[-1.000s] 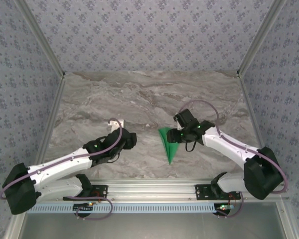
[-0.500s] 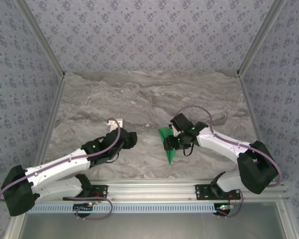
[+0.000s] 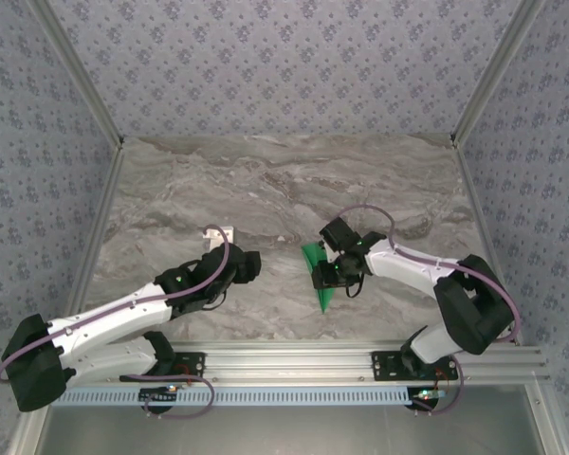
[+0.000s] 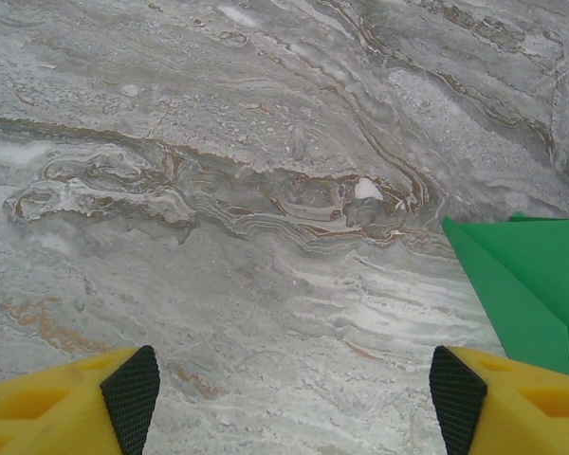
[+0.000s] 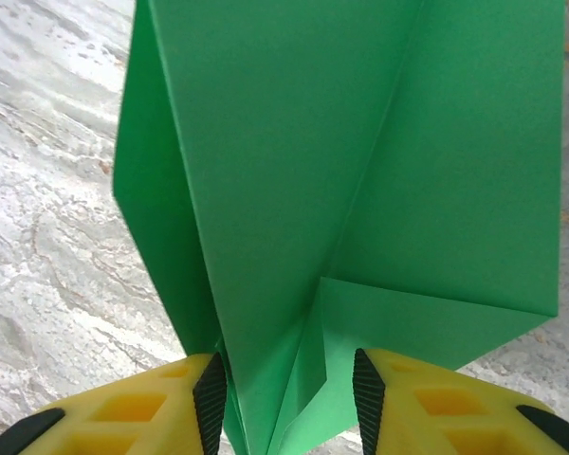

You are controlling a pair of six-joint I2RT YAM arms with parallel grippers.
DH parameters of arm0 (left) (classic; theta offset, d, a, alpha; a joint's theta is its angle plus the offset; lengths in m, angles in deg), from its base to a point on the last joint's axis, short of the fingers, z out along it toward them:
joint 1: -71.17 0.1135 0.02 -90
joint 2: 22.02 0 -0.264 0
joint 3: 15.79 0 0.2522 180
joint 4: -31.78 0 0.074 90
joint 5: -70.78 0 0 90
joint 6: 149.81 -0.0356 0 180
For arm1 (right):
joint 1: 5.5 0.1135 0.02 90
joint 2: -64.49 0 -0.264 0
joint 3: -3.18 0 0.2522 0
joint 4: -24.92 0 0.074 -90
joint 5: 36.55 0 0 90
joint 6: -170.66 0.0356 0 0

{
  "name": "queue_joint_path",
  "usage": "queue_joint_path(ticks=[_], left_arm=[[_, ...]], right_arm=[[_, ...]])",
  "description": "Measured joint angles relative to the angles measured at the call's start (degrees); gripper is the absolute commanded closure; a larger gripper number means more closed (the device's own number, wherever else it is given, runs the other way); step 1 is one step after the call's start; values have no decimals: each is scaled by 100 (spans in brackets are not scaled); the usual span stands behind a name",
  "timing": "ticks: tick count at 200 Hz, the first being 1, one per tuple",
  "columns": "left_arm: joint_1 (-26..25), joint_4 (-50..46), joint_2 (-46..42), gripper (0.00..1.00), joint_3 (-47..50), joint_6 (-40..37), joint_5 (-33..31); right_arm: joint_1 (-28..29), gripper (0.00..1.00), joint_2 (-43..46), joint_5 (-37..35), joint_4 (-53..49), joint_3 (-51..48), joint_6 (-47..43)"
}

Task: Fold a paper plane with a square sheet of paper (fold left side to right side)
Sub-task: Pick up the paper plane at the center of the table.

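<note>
Since the green sheet already lies as a narrow pointed dart with long creases, the work seems to be in a late fold, not the first ones.

Nearest the arm bases, the metal rail [image 3: 294, 358] marks the table's near edge. The paper plane's [image 3: 322, 292] tip points toward it with a strip of bare marble between.

In the right wrist view the right gripper [image 5: 289, 409] sits low over the paper plane [image 5: 341, 142]. Its fingers [image 5: 209, 398] are partly drawn in on either side of the raised folded layers near the spine. Whether they truly pinch those layers I cannot tell. In the top view this gripper [image 3: 328, 275] rests over the plane's middle.

The left gripper [image 4: 294, 398] hangs with fingers spread wide and nothing between them. Bare table [image 4: 218, 237] lies below it, and the plane's [image 4: 536, 284] edge is off to its right, apart from the pads. From above, it [image 3: 245, 266] waits left of the paper.

The next move likely calls for a firm grasp on the left flap, which is then carried over the spine to the right and pressed flat. The free left gripper could pin the body against sliding.

Room is generous. Beyond the paper the marble table [image 3: 266, 190] runs open to the patterned walls [image 3: 284, 66], and both sides are open too.
</note>
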Motion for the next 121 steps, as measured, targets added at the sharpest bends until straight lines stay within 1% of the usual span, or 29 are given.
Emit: queue_joint_path(ticks=[52, 77, 105, 121], left_arm=[[4, 0, 0, 22, 0, 0, 0], [4, -2, 0, 22, 0, 0, 0], [4, -9, 0, 22, 0, 0, 0], [4, -46, 0, 22, 0, 2, 0]], right_arm=[[7, 60, -122, 20, 114, 0, 0], [42, 63, -243, 17, 166, 2, 0], [133, 70, -514, -20, 164, 83, 13], [201, 79, -601, -70, 166, 205, 46]])
